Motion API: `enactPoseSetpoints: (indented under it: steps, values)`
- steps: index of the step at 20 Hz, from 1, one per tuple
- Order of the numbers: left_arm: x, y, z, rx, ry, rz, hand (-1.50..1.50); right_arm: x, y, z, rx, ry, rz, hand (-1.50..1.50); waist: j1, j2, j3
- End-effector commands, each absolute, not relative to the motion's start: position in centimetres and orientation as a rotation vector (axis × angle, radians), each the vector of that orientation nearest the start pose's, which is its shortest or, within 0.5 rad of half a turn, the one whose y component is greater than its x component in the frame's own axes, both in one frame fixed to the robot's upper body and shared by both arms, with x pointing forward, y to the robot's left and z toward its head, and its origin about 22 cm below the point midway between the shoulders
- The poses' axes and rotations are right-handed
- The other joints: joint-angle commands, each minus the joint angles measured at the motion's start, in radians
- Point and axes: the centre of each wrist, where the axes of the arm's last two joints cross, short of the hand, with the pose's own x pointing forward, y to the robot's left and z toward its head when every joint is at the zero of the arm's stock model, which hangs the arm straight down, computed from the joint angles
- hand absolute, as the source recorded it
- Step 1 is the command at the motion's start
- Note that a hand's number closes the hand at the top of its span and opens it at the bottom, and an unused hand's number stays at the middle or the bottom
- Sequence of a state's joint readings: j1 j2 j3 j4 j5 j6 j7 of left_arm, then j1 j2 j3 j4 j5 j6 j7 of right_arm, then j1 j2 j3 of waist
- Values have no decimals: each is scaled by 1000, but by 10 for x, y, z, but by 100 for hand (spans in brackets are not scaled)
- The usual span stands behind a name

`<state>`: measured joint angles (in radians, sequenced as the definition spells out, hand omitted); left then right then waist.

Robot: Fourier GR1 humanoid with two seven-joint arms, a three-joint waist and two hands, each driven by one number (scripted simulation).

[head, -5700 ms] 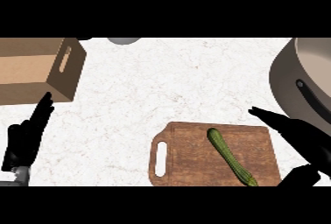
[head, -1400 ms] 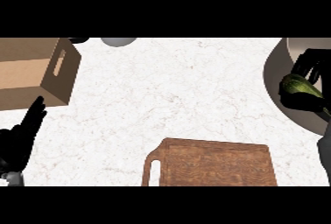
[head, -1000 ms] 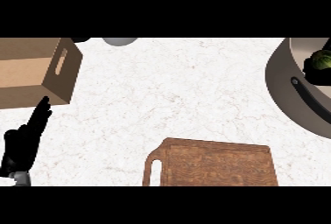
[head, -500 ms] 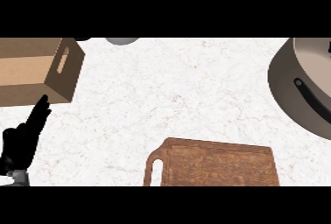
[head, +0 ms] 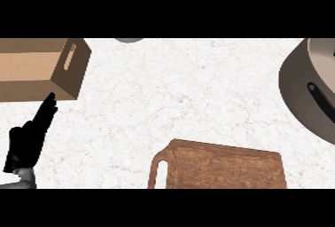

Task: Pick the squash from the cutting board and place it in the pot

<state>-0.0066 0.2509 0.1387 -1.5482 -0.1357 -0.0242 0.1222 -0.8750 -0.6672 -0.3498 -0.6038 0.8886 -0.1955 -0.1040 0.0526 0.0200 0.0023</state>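
Cutting board (head: 222, 170) near front edge, pot (head: 311, 95) far right, open box (head: 40, 66) far left.

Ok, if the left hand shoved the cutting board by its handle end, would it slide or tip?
Probably slide: the cutting board lies flat on the smooth counter. It looks like stiff wood, so it shouldn't flex. Pushed off-centre at the handle slot, it may swivel.

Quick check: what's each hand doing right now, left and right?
Left hand: open, black fingers straight, resting at the left edge of the head view, holding nothing.
Right hand: not in view.
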Motion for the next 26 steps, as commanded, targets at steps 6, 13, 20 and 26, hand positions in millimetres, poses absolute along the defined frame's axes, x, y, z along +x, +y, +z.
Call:
enactPoseSetpoints:
  steps: [6,13,20,26]
  values:
    - [251,331,34,401,-1436,-195,0,410,-433,153,-1195,-1335,465,-150,24,11,2]
    - [245,315,28,364,-1429,-189,0,410,-436,149,-1083,-1412,398,-150,33,12,3]
    - [247,316,31,401,-1423,-179,0,411,-433,148,-1000,-1731,88,-150,10,4,5]
    - [237,324,16,396,-1413,-184,0,403,-459,184,-831,-1806,-101,-150,2,0,1]
